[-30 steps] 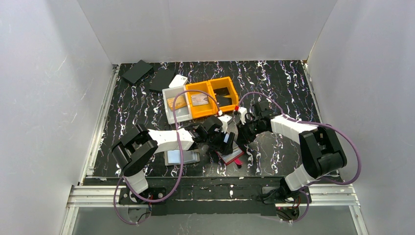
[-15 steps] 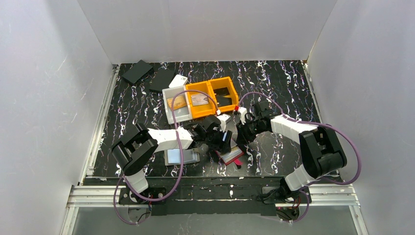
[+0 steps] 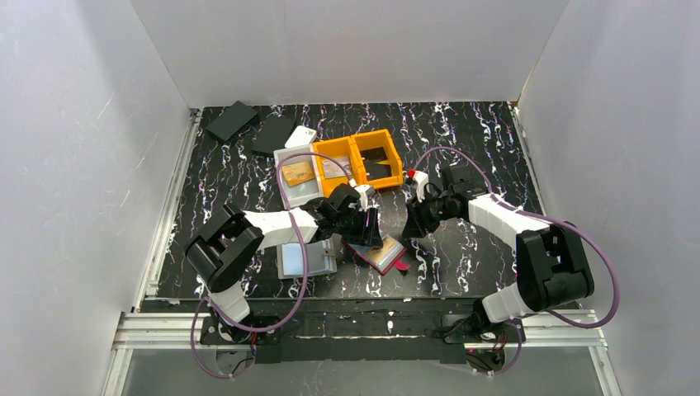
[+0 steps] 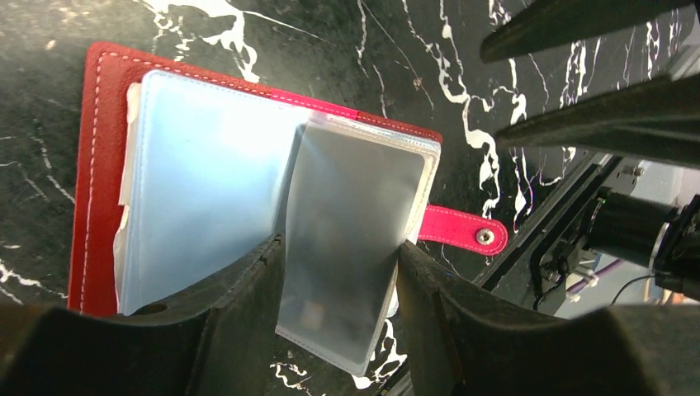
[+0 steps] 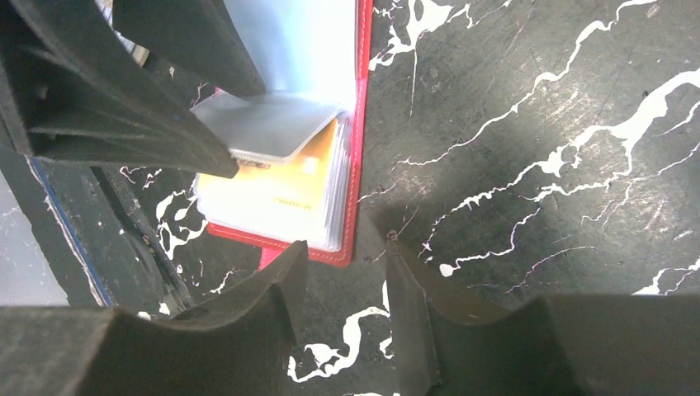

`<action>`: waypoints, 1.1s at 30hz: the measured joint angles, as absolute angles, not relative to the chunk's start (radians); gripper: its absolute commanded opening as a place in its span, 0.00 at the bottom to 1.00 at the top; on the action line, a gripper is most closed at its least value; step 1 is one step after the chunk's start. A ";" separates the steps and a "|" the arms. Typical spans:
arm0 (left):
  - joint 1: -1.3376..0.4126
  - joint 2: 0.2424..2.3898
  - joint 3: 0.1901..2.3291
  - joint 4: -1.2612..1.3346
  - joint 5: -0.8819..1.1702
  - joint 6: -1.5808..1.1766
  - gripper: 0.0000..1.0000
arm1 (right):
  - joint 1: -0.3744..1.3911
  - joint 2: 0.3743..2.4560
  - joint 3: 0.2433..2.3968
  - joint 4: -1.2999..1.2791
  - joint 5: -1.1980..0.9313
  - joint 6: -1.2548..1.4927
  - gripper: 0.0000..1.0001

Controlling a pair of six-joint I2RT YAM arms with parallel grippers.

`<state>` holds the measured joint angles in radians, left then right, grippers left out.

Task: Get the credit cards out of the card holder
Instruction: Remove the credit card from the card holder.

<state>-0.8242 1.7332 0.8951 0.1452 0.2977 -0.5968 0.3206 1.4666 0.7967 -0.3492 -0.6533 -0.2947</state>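
Observation:
The red card holder [image 3: 391,262] lies open on the black marbled table, with clear sleeves and a yellow card [image 5: 281,194] showing. It also shows in the left wrist view [image 4: 99,165]. My left gripper [image 3: 367,224] is open around one clear sleeve [image 4: 351,223] that is lifted off the stack; a card chip shows faintly inside it. In the right wrist view that sleeve [image 5: 264,124] sits between the left fingers. My right gripper [image 5: 345,247] is open and empty, just off the holder's lower right corner; it also shows in the top view [image 3: 410,229].
Two orange bins [image 3: 394,157] and a pale bin [image 3: 286,196] holding cards stand behind the holder. A grey card or sleeve [image 3: 301,260] lies left of it. Two black flat items [image 3: 232,120] lie at the back left. The table's front rail [image 3: 355,309] is close.
The left gripper has moved left and back with the sleeve. The holder now lies flatter and further left with the yellow card showing. The right gripper has drawn back to the right.

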 measured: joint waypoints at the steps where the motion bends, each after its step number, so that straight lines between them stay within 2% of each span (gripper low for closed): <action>1: -0.820 1.733 0.902 0.138 0.297 -0.604 0.50 | 0.317 1.463 0.797 -0.349 -0.657 -0.295 0.49; 9: -0.818 1.733 0.944 0.041 0.258 -0.608 0.43 | 0.315 1.461 0.797 -0.358 -0.684 -0.295 0.49; 12: -0.818 1.722 0.951 0.005 0.225 -0.596 0.35 | 0.315 1.461 0.797 -0.363 -0.691 -0.295 0.49; 19: -0.817 1.679 0.953 -0.075 0.143 -0.564 0.32 | 0.315 1.461 0.797 -0.368 -0.710 -0.296 0.49; 23: -0.818 1.676 0.967 -0.111 0.118 -0.549 0.18 | 0.315 1.461 0.797 -0.368 -0.718 -0.299 0.49; 25: -0.818 1.675 0.972 -0.127 0.106 -0.541 0.15 | 0.315 1.461 0.797 -0.369 -0.722 -0.301 0.49; 27: -0.818 1.673 0.978 -0.142 0.094 -0.535 0.16 | 0.315 1.461 0.797 -0.370 -0.727 -0.303 0.49; 33: -0.817 1.648 0.979 -0.200 0.025 -0.519 0.26 | 0.315 1.461 0.797 -0.374 -0.741 -0.311 0.50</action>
<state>-0.8173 1.6478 0.9791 -0.1997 0.0250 -0.5194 0.3153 1.4612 0.7967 -0.3744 -0.7414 -0.3111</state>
